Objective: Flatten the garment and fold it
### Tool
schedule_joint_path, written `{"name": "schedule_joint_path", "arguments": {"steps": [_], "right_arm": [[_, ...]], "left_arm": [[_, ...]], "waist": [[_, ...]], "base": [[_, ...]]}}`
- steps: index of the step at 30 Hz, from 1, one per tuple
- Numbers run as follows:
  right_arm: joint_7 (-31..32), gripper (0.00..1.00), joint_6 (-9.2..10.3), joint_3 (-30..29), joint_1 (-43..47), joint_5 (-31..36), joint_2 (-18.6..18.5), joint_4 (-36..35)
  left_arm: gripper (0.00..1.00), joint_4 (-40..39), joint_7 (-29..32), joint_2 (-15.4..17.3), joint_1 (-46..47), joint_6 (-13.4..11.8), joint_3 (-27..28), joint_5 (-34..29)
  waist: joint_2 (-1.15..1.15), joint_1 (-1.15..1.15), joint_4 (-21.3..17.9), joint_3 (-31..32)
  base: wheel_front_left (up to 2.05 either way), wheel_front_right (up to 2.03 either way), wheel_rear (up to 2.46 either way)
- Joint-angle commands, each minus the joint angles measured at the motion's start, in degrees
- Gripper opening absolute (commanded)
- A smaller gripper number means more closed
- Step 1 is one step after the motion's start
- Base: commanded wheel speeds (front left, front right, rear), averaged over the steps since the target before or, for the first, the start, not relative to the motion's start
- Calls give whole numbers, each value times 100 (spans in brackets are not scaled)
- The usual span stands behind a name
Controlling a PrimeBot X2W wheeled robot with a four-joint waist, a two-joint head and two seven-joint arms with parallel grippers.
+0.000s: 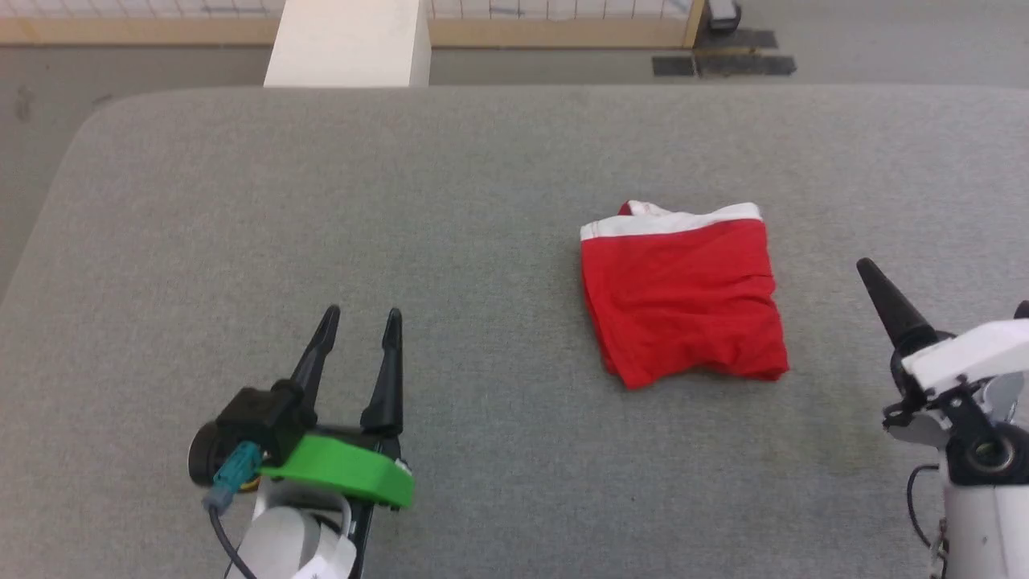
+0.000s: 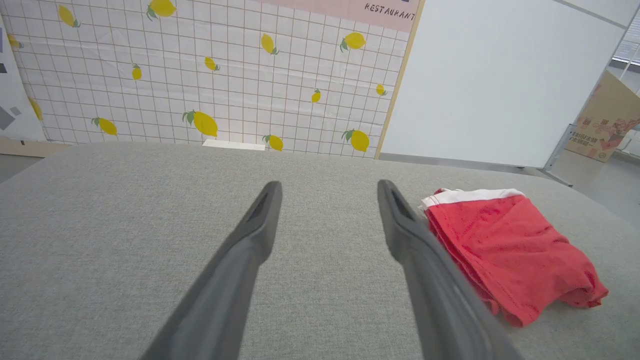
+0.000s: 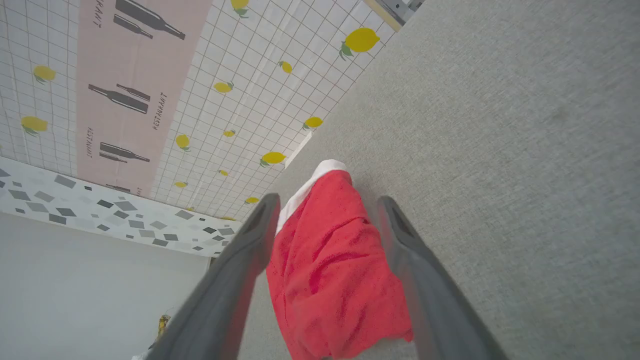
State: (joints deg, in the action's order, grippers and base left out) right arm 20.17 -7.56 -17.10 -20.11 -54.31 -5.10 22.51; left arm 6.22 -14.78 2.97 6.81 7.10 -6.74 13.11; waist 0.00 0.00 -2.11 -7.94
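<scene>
Right of centre on the grey table (image 1: 402, 201): folded red shorts (image 1: 683, 301), seemingly soft, light, limp; best pinched at near corners. Wide, empty fingers on left gripper (image 1: 362, 310) and right gripper (image 3: 327, 200).

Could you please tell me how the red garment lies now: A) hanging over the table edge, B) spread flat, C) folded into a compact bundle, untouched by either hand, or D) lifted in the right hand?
C: the garment lies bundled on the table, with the open left hand and right hand apart from it.
</scene>
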Motion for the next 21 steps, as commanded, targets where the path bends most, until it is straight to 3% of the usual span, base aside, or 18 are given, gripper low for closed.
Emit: {"name": "schedule_joint_path", "arguments": {"steps": [1, 8, 16, 17, 18, 19, 20, 21], "right_arm": [[304, 100, 8, -149, -229, -105, -13, 308], [1883, 100, 8, -485, -1182, 185, -166, 1632], [2664, 100, 8, -486, -1640, 845, -128, 2023], [2755, 82, 8, -465, -1665, 895, -107, 2025], [2841, 43, 8, -425, -1683, 979, -90, 2001], [2909, 13, 8, -363, -1685, 1079, -83, 1943], [2949, 0, 8, -303, -1675, 1168, -88, 1877], [3008, 0, 8, -194, -1654, 1291, -107, 1773]], "left_arm": [[100, -42, -22, -5, 172, 38, -49, -22], [100, -143, -22, -6, 475, 38, -187, -30], [100, -200, -22, -8, 602, 38, -220, -30], [100, -207, -22, -8, 603, 38, -218, -26], [100, -213, -22, -8, 604, 38, -220, -21], [100, -216, -22, -8, 602, 38, -218, -16], [100, -222, -22, -8, 598, 38, -212, -11], [100, -230, -22, -8, 588, 38, -193, -9]], "waist": [[0, 0, 226, -274], [0, 0, 570, -653], [0, 0, 816, -817], [0, 0, 829, -822], [0, 0, 844, -825], [0, 0, 853, -824], [0, 0, 854, -824], [0, 0, 841, -821]], "base": [[0, 0, 0], [0, 0, 0], [0, 0, 0], [0, 0, 0], [0, 0, 0], [0, 0, 0], [0, 0, 0], [0, 0, 0]]}}
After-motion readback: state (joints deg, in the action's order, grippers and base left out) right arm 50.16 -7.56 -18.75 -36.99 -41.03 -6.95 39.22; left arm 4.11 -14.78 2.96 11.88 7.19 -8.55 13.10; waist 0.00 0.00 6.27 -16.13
